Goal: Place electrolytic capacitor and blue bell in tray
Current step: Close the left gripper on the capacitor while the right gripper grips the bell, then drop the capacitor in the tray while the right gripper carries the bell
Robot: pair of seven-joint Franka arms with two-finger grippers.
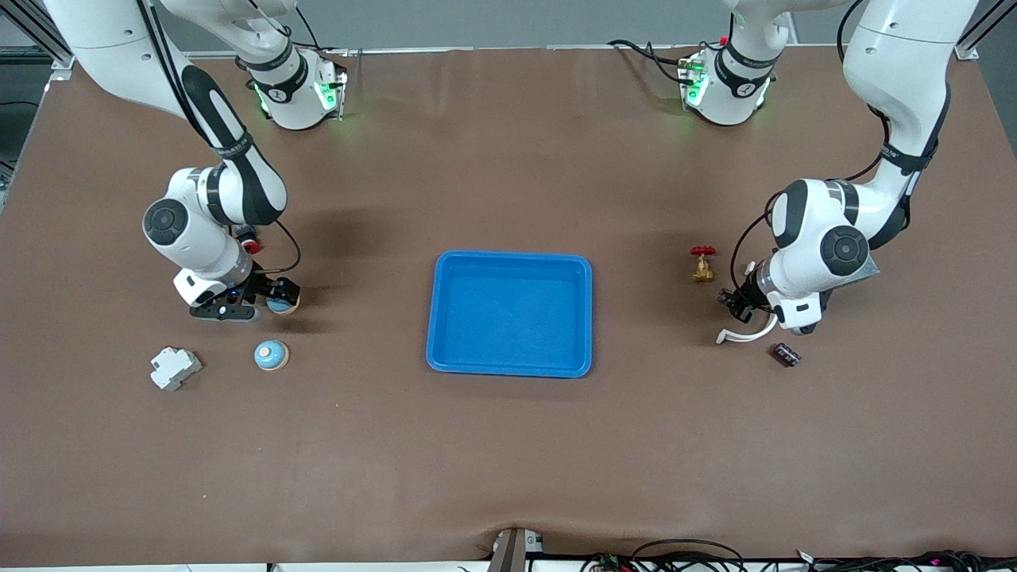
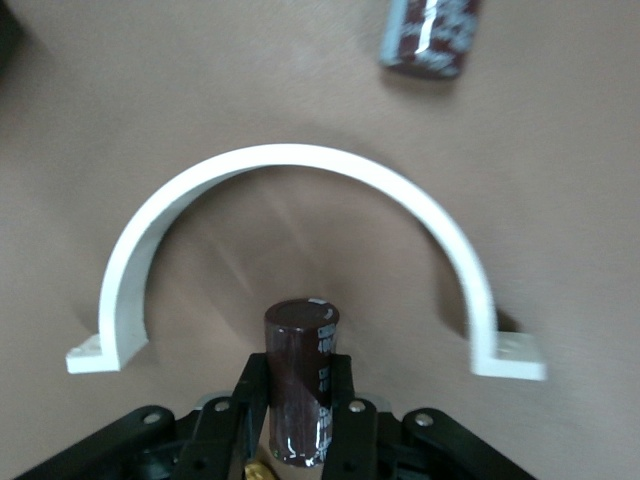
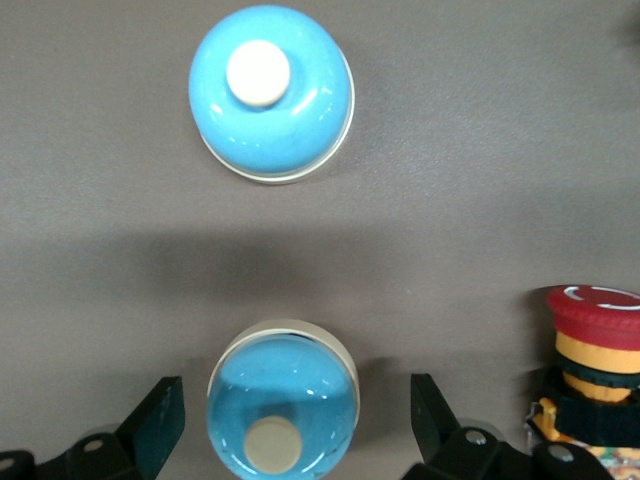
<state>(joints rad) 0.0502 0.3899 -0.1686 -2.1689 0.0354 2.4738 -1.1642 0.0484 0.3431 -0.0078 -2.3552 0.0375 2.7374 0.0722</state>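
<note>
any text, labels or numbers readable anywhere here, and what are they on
Nothing can be read with confidence.
Held electrolytic capacitor: pale print on its dark sleeve, too blurred to read.
Second capacitor lying on the table: markings on its sleeve, blurred.
Black bands on the two arms: white lettering, too small to read.
Red emergency-stop button: white marks on its cap, unreadable.
Tray and both blue bells: no text.

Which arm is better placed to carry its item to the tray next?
Left. The left gripper is already shut on an electrolytic capacitor. The right gripper is open around a blue bell, not gripping, and the tray holds nothing.
</note>
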